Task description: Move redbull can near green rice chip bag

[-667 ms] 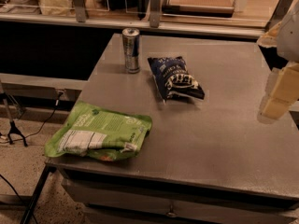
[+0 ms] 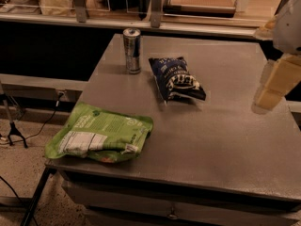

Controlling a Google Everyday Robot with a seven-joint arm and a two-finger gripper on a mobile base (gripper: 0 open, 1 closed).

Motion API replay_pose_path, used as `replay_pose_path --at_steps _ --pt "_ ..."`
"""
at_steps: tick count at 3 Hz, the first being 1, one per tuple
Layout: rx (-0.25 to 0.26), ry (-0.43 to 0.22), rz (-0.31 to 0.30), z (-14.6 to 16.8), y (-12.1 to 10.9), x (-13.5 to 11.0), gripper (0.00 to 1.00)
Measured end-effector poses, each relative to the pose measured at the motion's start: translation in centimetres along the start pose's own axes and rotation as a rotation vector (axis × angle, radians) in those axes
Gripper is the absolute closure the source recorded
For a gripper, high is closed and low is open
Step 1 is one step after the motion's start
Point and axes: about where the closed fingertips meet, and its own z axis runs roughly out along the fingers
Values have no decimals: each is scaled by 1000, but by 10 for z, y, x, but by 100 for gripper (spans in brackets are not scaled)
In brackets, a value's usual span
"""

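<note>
The redbull can (image 2: 132,51) stands upright near the far left edge of the grey table (image 2: 221,140). The green rice chip bag (image 2: 101,134) lies flat at the table's front left corner, label panel up, overhanging the edge a little. My gripper (image 2: 275,84) hangs in the air at the right edge of the view, above the table's right side. It is far from both the can and the green bag and holds nothing that I can see.
A dark-blue snack bag (image 2: 177,78) with white lettering lies just right of the can. A counter with racks and boxes (image 2: 197,4) runs behind the table. A cable and a stand foot (image 2: 14,131) are on the floor to the left.
My gripper has shifted slightly up and to the left. The can and both bags have not moved.
</note>
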Motion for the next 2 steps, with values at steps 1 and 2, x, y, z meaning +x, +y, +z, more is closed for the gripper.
replay_pose_path --at_steps 1,2 --pt "47 -97 -4 10 -39 -19 0" --pt "90 -242 5 27 -89 -50 0"
